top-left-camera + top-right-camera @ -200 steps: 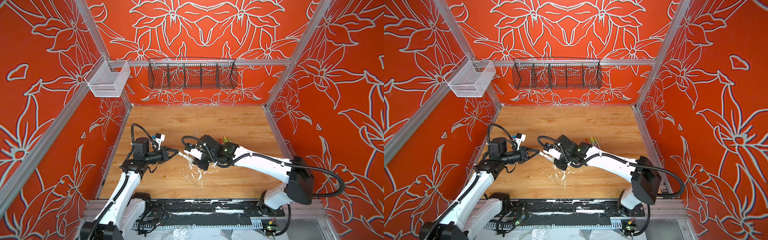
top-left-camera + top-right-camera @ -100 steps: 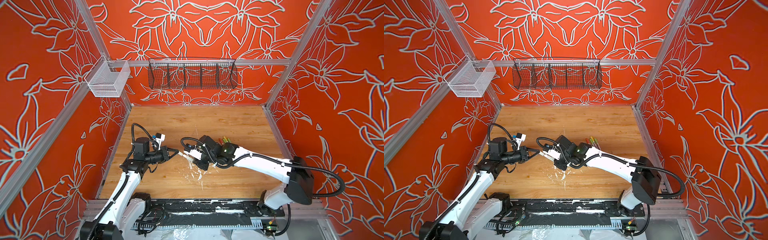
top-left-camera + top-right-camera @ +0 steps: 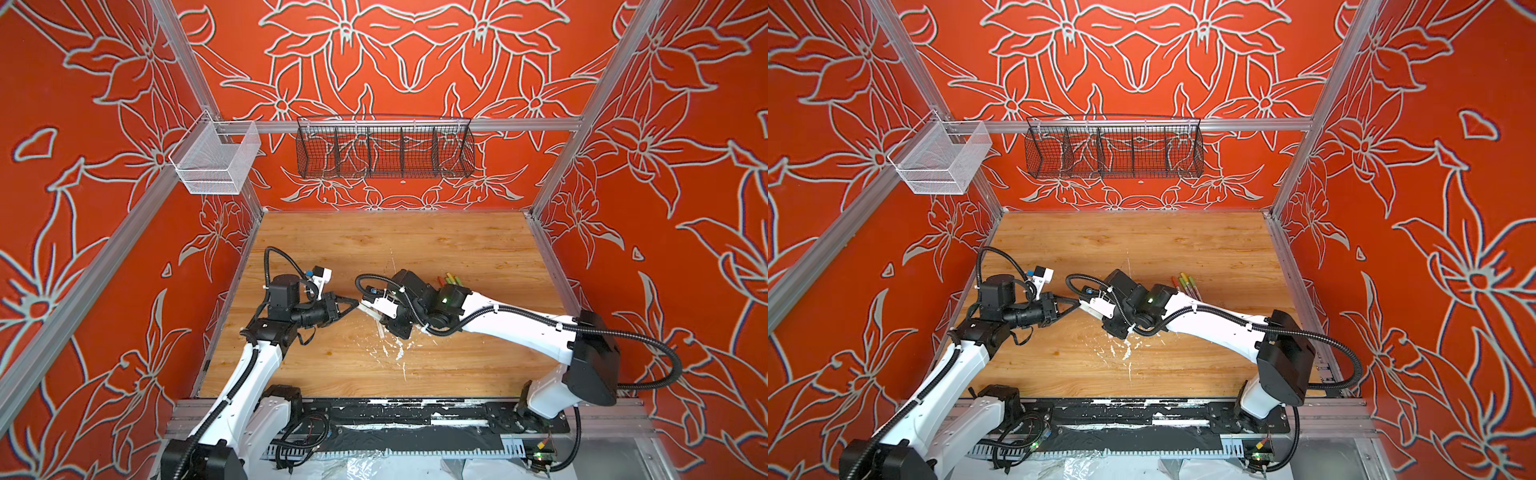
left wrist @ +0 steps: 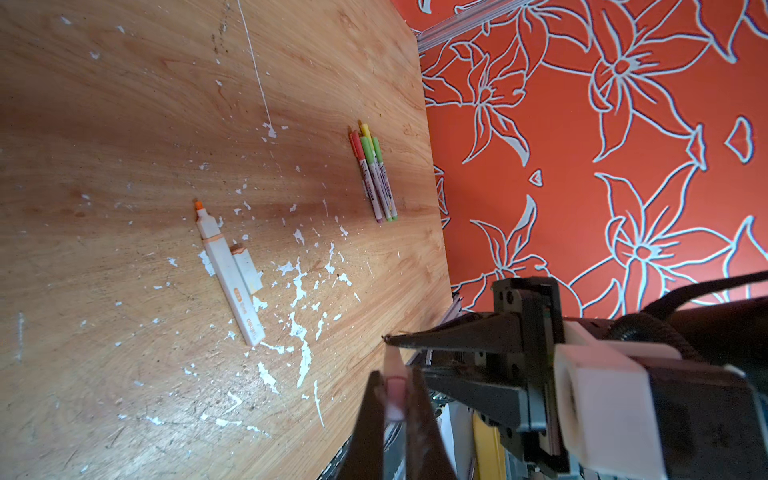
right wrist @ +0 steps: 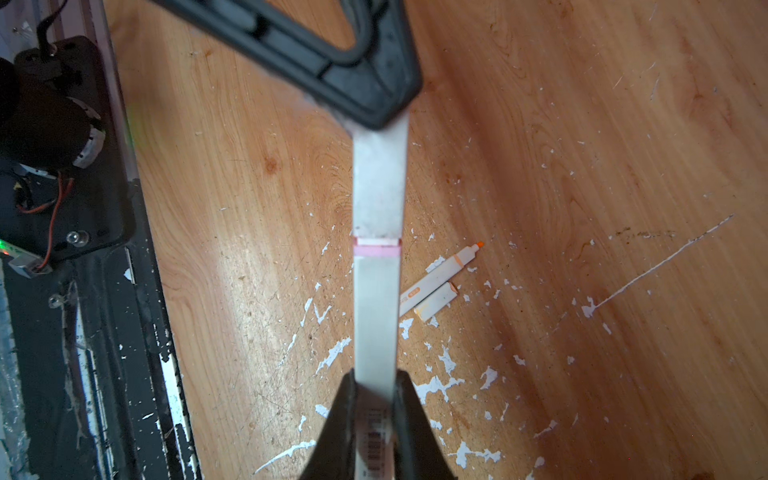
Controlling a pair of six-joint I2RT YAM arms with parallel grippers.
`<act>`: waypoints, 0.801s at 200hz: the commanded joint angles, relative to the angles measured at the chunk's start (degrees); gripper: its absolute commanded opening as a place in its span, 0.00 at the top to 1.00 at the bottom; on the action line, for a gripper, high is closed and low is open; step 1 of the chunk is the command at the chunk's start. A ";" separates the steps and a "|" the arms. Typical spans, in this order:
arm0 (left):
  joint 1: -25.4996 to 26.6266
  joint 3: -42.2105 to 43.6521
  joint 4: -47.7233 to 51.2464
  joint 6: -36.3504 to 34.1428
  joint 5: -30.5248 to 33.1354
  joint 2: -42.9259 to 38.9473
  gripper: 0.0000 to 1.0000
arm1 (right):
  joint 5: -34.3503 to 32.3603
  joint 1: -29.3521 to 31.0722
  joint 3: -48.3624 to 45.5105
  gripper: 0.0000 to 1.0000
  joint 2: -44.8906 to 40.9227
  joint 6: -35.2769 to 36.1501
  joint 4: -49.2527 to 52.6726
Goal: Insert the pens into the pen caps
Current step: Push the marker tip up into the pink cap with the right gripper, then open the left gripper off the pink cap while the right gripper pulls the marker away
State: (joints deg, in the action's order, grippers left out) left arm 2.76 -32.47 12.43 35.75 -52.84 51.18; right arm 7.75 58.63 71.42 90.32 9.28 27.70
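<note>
My right gripper (image 5: 376, 380) is shut on the barcode end of a white pen (image 5: 376, 316). The pen runs straight to my left gripper (image 5: 374, 116), which is shut on a pale pen cap (image 5: 378, 183). Cap and barrel meet at a pink ring (image 5: 376, 249) with a thin gap showing. In both top views the two grippers meet tip to tip over the table's middle, left gripper (image 3: 353, 305), right gripper (image 3: 372, 309). A second white pen (image 4: 226, 274) with an orange tip lies uncapped on the table, its cap (image 4: 247, 270) beside it.
Several capped pens (image 4: 374, 174) with green, yellow and red caps lie bundled near the right wall, also in a top view (image 3: 1185, 284). White paint flecks (image 4: 299, 286) dot the wooden table (image 3: 457, 241). A black wire basket (image 3: 384, 147) and a white mesh basket (image 3: 216, 160) hang on the walls.
</note>
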 commanded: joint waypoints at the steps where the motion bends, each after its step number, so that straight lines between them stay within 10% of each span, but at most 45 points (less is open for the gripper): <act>1: 2.49 -1.04 2.75 -1.60 -1.53 0.67 1.00 | 0.27 1.22 4.04 1.00 -0.22 2.69 -6.65; 160: 7.10 -2.02 5.81 -2.97 1.77 -0.84 0.97 | 3.75 1.22 9.33 1.00 1.84 6.52 -3.52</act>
State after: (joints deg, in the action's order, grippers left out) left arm 7.66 -35.73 13.69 33.63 -47.53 51.05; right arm 5.54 58.33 77.28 91.81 13.54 35.16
